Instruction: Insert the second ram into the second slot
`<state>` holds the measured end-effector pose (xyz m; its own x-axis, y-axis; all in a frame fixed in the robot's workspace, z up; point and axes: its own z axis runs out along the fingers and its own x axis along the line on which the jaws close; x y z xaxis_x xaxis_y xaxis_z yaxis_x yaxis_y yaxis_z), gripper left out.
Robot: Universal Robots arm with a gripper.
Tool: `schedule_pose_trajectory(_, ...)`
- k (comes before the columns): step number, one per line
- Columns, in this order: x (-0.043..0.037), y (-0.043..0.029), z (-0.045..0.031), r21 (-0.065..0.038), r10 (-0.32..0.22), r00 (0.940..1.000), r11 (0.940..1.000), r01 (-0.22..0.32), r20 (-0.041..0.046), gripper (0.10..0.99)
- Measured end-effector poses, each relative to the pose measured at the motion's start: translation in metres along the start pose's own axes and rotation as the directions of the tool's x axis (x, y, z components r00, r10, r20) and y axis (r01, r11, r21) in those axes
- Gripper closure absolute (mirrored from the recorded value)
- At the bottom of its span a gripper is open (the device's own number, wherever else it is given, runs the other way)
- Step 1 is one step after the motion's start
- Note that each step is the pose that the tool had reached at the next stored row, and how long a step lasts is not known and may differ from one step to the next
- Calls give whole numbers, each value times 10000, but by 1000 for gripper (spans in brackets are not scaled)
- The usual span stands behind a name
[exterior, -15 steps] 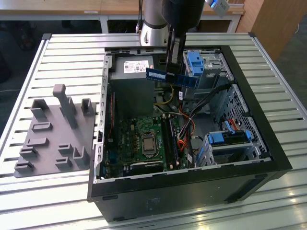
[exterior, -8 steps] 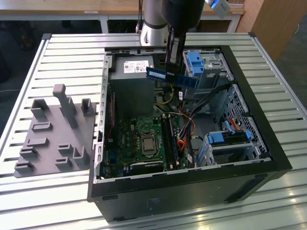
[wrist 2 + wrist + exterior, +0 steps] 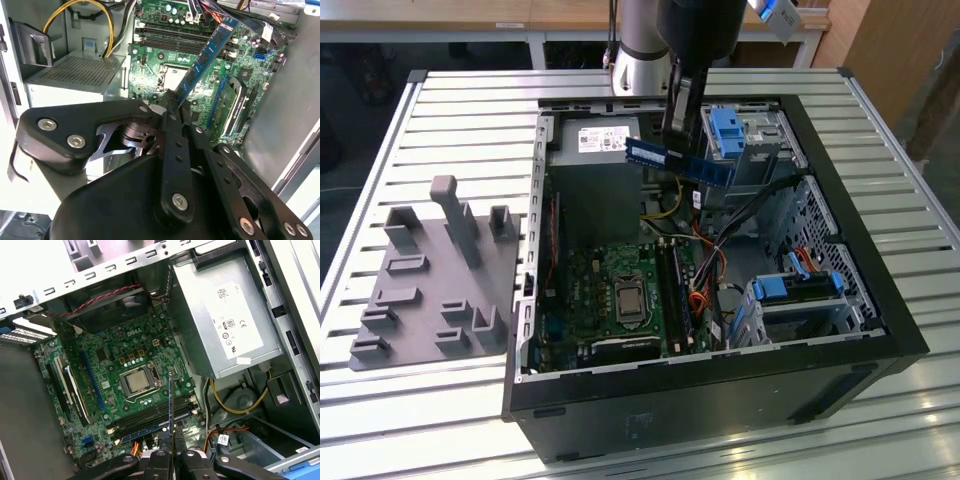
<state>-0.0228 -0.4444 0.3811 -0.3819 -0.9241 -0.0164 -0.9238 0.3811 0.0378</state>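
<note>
My gripper [image 3: 671, 138] is shut on the second ram [image 3: 682, 163], a thin dark-blue stick held in the air above the open computer case [image 3: 720, 385], over its back part near the power supply [image 3: 595, 160]. In the second wrist view the ram [image 3: 208, 54] slants out from the gripper [image 3: 173, 103] over the motherboard [image 3: 210, 95]. It appears edge-on [image 3: 170, 400] in the first wrist view, above the long memory slots [image 3: 150, 416] beside the processor [image 3: 137, 381]. One blue stick [image 3: 150, 430] sits in the slot farthest from the processor. In the exterior view the slots [image 3: 675, 290] lie right of the processor.
Cables [image 3: 715, 270] and light-blue drive brackets [image 3: 798, 288] fill the case on the exterior view's right. A grey fixture block [image 3: 440, 270] stands on the slatted table [image 3: 450, 110] at the exterior view's left. An expansion card [image 3: 67, 385] stands upright in the motherboard.
</note>
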Motion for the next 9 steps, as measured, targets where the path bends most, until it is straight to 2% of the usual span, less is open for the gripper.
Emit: schedule_pose_trajectory(9, 0, 0, 0, 7, 445, 9990, 9990, -445, 17, 949)
